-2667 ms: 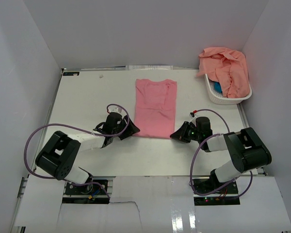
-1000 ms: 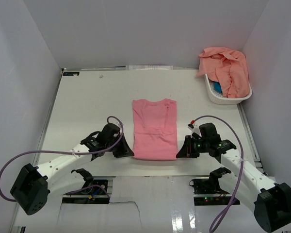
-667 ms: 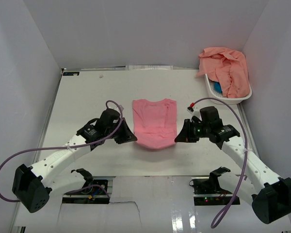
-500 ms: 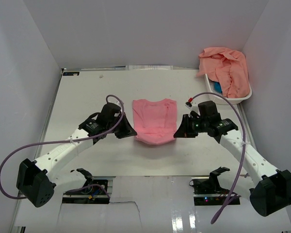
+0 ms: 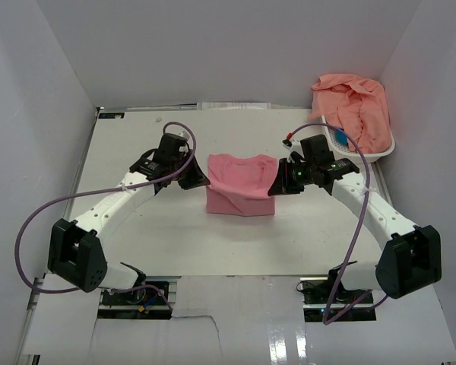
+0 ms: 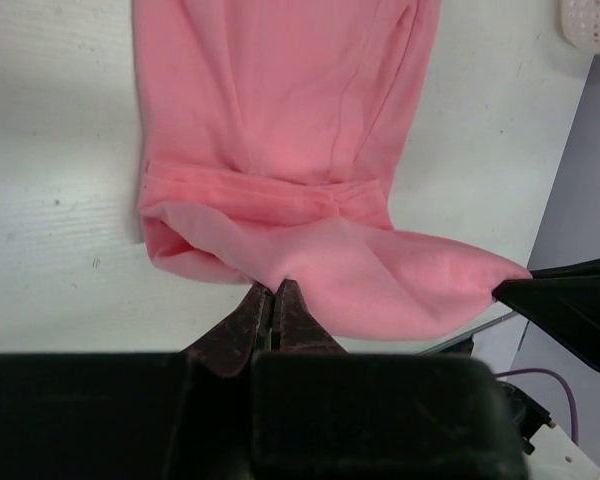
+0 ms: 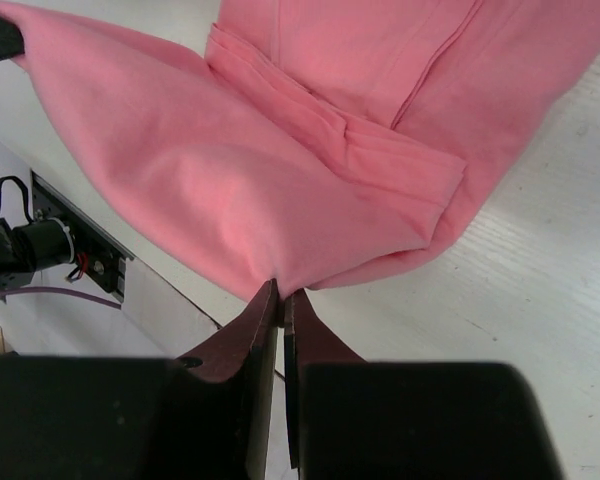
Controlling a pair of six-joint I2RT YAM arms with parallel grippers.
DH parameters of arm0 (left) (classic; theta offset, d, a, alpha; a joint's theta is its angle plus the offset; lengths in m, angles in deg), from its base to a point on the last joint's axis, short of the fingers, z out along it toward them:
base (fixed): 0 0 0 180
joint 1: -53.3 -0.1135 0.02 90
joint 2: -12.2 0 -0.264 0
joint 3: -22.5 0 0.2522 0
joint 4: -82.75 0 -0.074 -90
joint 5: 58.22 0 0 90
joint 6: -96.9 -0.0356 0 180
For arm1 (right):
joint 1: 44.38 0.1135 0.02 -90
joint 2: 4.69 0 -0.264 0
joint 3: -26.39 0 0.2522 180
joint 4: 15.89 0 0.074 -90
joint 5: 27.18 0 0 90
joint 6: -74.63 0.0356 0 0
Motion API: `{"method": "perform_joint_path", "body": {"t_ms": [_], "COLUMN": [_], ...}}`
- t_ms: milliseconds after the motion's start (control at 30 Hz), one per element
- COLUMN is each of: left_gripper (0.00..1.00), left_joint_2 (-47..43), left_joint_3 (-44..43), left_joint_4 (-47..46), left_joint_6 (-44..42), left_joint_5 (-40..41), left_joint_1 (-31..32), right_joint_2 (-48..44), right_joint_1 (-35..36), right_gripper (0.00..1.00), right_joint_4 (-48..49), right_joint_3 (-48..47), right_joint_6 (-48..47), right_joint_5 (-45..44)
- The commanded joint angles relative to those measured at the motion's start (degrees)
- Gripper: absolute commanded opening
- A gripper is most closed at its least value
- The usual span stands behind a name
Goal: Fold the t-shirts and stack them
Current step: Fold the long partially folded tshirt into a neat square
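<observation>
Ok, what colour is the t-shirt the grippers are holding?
Plain rose pink, no print on the t-shirt; the left wrist view shows it best.

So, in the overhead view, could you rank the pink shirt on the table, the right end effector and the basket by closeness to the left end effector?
1. The shirt, pinched by the left end effector itself.
2. The right end effector, across the shirt.
3. The basket, back right corner.
</observation>
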Motion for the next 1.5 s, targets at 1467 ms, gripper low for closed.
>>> {"method": "perform_joint_path", "body": {"t_ms": [1467], "left_gripper": [0.0], "left_joint_2": [29.5], "left_joint_3": [-25.0], "left_joint_4": [-2.0], "left_joint_6": [-2.1], "left_joint_5": [3.3], "left_joint_1": [-3.8], "right_joint_2": [30.0], "right_joint_1": [-7.2], "right_gripper": [0.08], "right_joint_4": [1.2], "right_joint_3": [-29.1], "right_joint_6": [-5.7], "right_joint_5": [-0.2]}}
